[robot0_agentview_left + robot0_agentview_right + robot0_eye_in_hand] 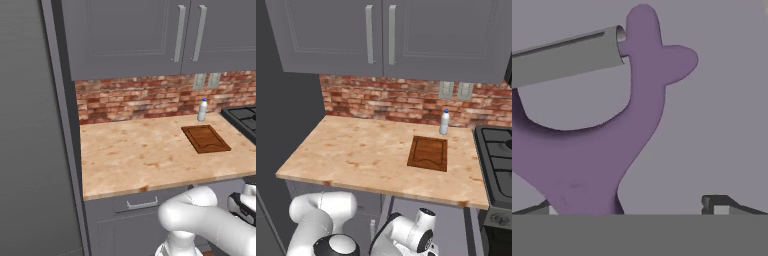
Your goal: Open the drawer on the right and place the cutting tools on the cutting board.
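The lilac-purple cutting tool [612, 150] lies very close on the plain grey floor of the drawer [727, 125], its curved handle running down between my fingertips and its grey blade bar [567, 55] at the upper left. My gripper [627, 207] is open, with the fingertips [717, 206] far apart; the handle sits nearer the left one. The dark reddish-brown cutting board [206, 138] [428, 152] lies bare on the countertop, right of its middle. My arm [406, 235] reaches down below the counter's front edge. The thin tool with the dark brown end is out of view.
A small white bottle [202, 110] [444, 122] stands behind the board by the brick wall. A black stove [245, 120] [496, 160] adjoins the counter on the right. A smaller grey drawer front [142, 203] sits under the counter's left part. Wall cabinets hang above.
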Controlling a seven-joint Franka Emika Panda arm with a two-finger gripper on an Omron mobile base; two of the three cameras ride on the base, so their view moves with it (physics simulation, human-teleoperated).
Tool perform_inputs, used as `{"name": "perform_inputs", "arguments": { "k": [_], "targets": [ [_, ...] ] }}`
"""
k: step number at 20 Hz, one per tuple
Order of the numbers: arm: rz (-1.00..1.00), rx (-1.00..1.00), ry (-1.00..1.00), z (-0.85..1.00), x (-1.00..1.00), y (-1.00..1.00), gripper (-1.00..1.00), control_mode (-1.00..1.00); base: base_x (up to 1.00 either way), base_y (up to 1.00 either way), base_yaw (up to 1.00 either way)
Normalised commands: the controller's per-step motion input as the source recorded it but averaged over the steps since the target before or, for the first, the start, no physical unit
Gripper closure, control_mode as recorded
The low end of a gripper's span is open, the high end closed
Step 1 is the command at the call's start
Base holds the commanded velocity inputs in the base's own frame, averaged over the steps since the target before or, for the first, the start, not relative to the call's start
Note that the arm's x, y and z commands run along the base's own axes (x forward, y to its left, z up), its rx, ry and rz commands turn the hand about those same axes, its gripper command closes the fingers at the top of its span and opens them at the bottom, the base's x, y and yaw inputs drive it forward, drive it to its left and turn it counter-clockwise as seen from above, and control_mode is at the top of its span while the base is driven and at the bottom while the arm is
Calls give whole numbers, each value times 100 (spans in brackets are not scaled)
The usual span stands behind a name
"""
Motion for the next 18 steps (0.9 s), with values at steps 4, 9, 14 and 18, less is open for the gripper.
{"name": "perform_inputs", "arguments": {
  "k": [4, 9, 14, 18],
  "targets": [
    [0, 0, 2, -26, -11, 0, -100, -100, 0, 0, 0],
    [0, 0, 0, 0, 0, 0, 100, -100, 0, 0, 0],
    [0, 0, -6, 12, -17, 0, 100, -100, 0, 0, 0],
    [0, 0, -16, 45, -27, 0, 100, -100, 0, 0, 0]
  ]
}}
